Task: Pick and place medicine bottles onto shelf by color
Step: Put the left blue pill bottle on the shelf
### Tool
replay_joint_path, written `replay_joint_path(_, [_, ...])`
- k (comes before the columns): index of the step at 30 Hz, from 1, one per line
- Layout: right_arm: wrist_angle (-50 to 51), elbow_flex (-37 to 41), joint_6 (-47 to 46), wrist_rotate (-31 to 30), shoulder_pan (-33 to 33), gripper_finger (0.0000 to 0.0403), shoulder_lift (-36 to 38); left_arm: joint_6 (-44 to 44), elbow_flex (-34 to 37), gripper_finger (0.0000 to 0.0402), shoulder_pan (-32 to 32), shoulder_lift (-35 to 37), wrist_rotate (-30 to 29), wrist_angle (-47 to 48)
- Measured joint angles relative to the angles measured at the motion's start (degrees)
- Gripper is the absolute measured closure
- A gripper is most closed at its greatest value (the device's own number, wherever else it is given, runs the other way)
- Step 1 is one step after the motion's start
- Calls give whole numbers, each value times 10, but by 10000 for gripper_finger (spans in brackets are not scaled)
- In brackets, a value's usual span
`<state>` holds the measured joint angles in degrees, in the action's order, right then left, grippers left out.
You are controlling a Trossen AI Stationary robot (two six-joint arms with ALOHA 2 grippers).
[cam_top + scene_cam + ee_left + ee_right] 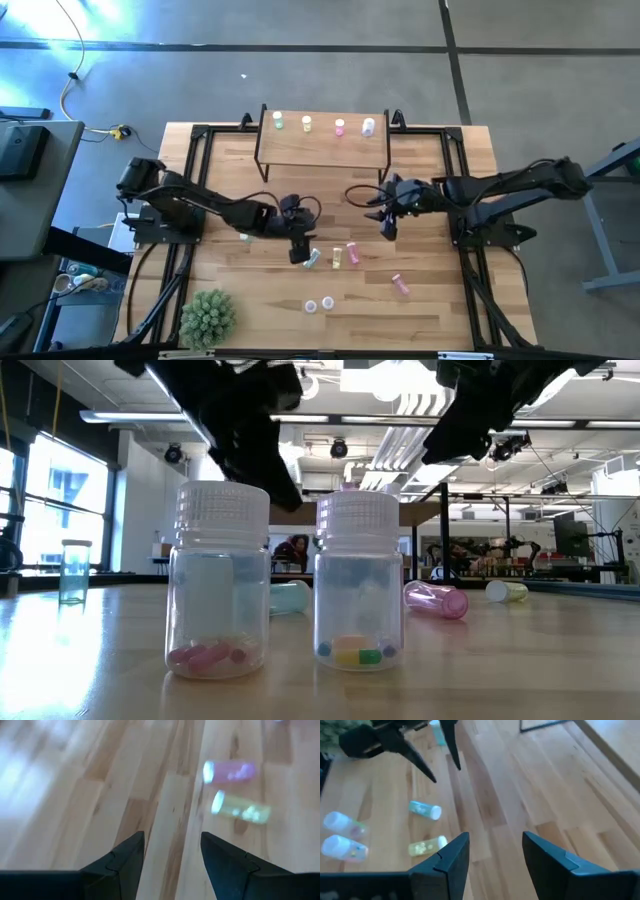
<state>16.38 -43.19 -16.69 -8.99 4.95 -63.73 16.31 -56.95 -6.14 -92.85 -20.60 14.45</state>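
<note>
Seen from above, the shelf [322, 146] is standing at the far middle of the desk [440, 300], and four medicine bottles are standing upright in a row along its back edge: a green one [278, 121], a yellow one [307, 123], a pink one [340, 126] and a white one [368, 126]. The left gripper [298, 253] is hanging over the middle of the desk with its jaws spread and holding nothing; its wrist view is showing bare wood between the two fingers [122, 865]. Just beside it a pale green bottle [313, 259] is lying on its side, with a yellow bottle [337, 257] and a pink bottle [352, 253] lying next to each other a little farther right. Another pink bottle [401, 285] is lying apart toward the right front. Two clear bottles [318, 304] with white caps are standing side by side near the front edge, filling the low view with coloured capsules visible inside. One more small bottle [245, 237] is standing by the left arm. The right gripper [388, 226] is hovering right of centre, in front of the shelf, its jaws also spread and empty. A spiky green plant ball [208, 317] is sitting at the front left corner of the desk.
</note>
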Motion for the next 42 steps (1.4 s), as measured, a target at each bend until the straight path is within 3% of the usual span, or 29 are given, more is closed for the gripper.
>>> replay_joint_path(8, [-32, 11, 1, -27, 13, 229, 0, 89, 0, 216, -71, 97, -98, 143])
replay_joint_path(15, [-38, 11, 2, -51, 12, 229, 0, 246, 1, 216, -135, 135, -178, 292])
replay_joint_path(22, [-42, 11, 2, -51, 12, 229, 0, 487, 15, 216, -180, 131, -177, 416])
replay_joint_path(27, [-42, 11, 2, -51, 12, 229, 0, 606, 51, 216, -208, 130, -162, 417])
replay_joint_path(42, [-44, 11, 1, -50, 11, 229, -1, 733, 92, 216, -247, 128, -144, 429])
